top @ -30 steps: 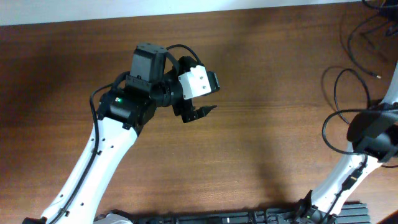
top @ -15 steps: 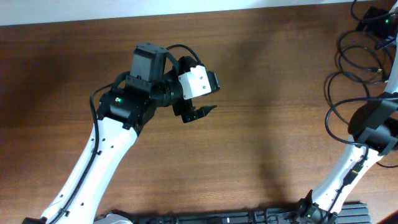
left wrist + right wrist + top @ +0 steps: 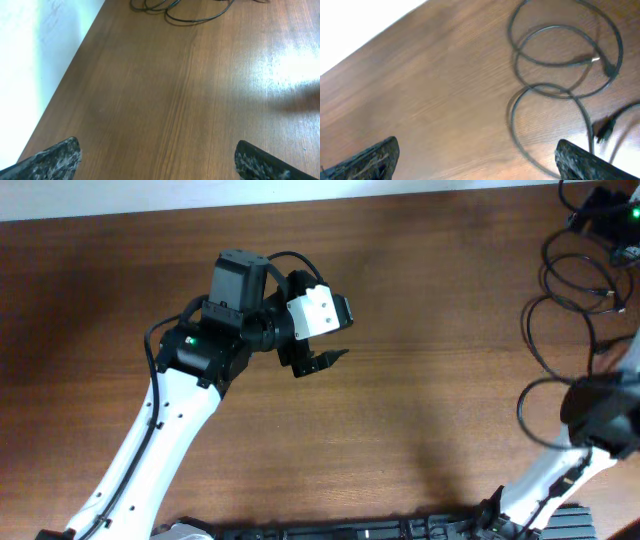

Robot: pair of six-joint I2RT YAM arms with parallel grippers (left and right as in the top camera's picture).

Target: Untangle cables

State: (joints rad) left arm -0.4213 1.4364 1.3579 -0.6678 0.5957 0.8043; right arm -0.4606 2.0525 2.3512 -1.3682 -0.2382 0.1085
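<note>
since both grippers stood empty, the step in hand looked like a pause between grasps. the left gripper [image 3: 157, 161] hung over the table [image 3: 420, 300], its jaws spread wide with nothing between them, and the cables [image 3: 182, 11] showed only at the far edge of its view, well apart from it. the right gripper [image 3: 477, 160] was likewise released, jaws wide and grasping nothing; ahead of it the cables [image 3: 565, 60] lay on the wood in loose overlapping loops, one ring crossing another, with a small dark plug [image 3: 605, 129] off to the lower right. from overhead the cables [image 3: 572, 280] sat at the right end of the table, strung in a chain of loops toward the far corner.

judged from this, the untangling was partway at most: the loops were open and flat but crossed one another. the next move would call for the right gripper to come down on a single strand and close on that alone, so it could be drawn clear of the ring it crossed. the left gripper would have to cross the table to hold a second strand. which strand lay on top at each crossing could not be told.
</note>
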